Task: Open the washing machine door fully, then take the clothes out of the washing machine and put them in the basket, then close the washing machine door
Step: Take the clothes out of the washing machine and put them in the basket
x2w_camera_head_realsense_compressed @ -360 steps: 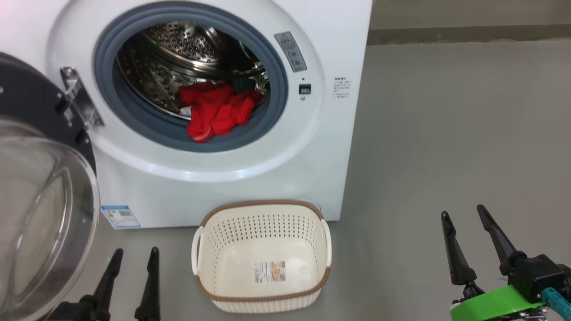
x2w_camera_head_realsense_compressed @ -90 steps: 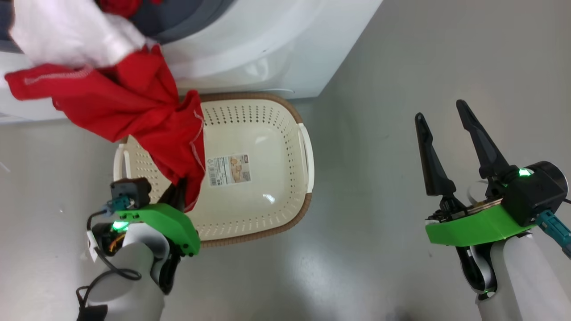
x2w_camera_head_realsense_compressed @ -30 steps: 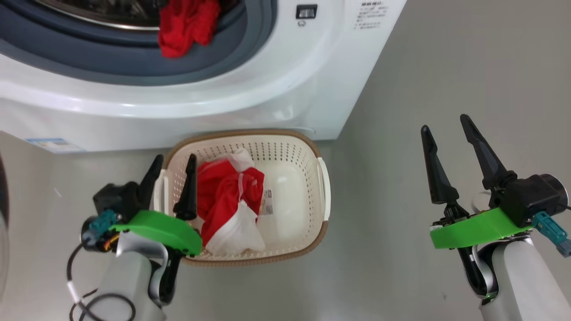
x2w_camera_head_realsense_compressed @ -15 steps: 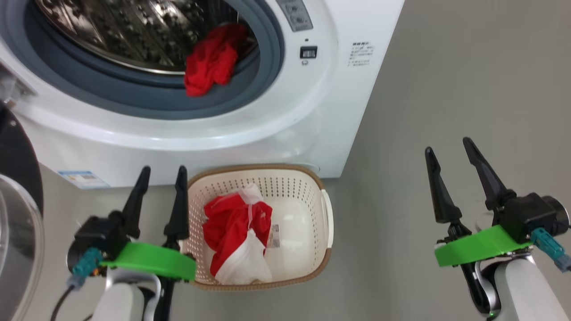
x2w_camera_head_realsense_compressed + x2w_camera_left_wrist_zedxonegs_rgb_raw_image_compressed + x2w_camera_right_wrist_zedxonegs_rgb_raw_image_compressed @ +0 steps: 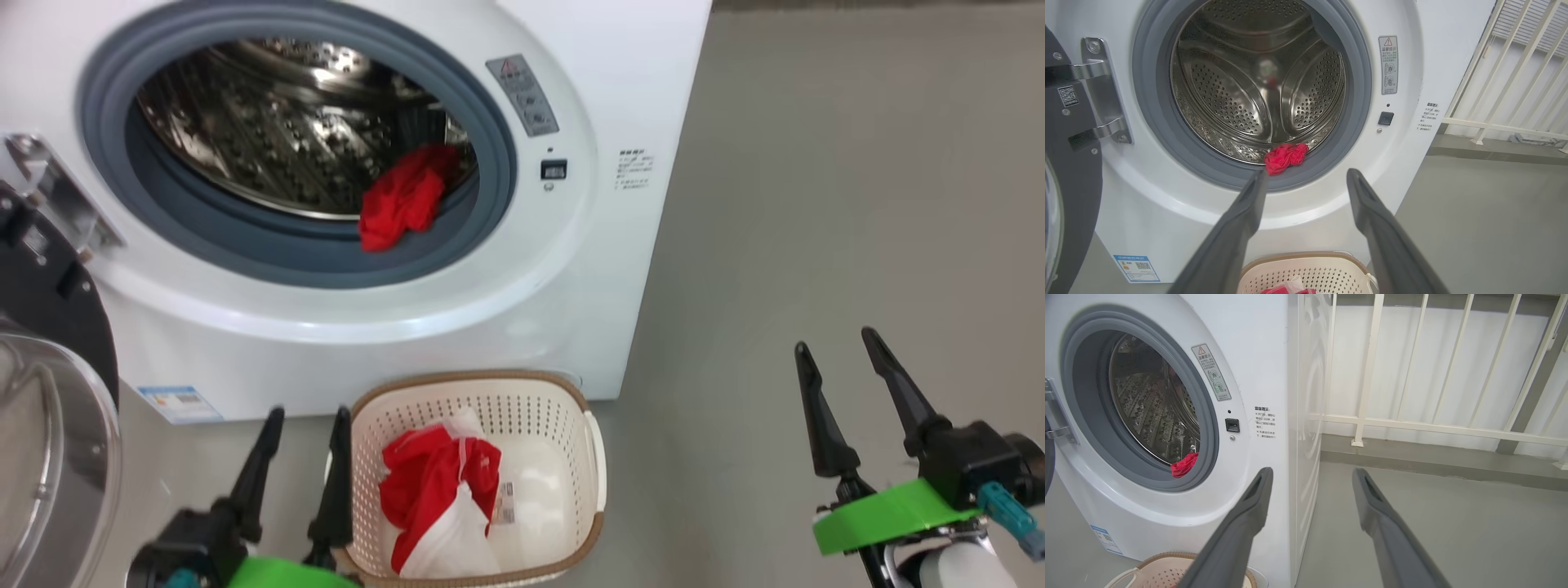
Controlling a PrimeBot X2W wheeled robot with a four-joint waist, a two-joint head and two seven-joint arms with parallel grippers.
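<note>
Head view, from the left: the washing machine door (image 5: 45, 294) hangs swung wide on its hinge, outboard of the left claw (image 5: 310, 412); that claw is spread and holds nothing, its 2 fingers pointing at the washing machine (image 5: 629, 98); just beside its inner finger sits the basket (image 5: 469, 377), with 1 bundle of the clothes (image 5: 433, 482) lying in the half nearer that claw; ahead of and above the left claw, a little to its inner side, 1 red garment (image 5: 404, 196) drapes from the drum (image 5: 269, 131) over the lip onto the gasket (image 5: 269, 257), its long axis running down and outward across that lip; far to the right, past the machine's corner and over the floor (image 5: 816, 204), the right claw (image 5: 833, 339) is likewise spread and empty, well apart from the garment; so the left arm looks nearer and better aligned, and the next reach, I judge, goes forward and up along its own fingers. Left wrist view confirms the line: the garment sits just above 1 fingertip, close to the gap between the 2 fingers, with steel paddles behind it that the head view foreshortens; right wrist view catches the garment obliquely at the gasket's near edge, plus a white railing (image 5: 1412, 425) beside the machine; the basket's load reads plainly from the head, the wrist views giving little more than its rim.
</note>
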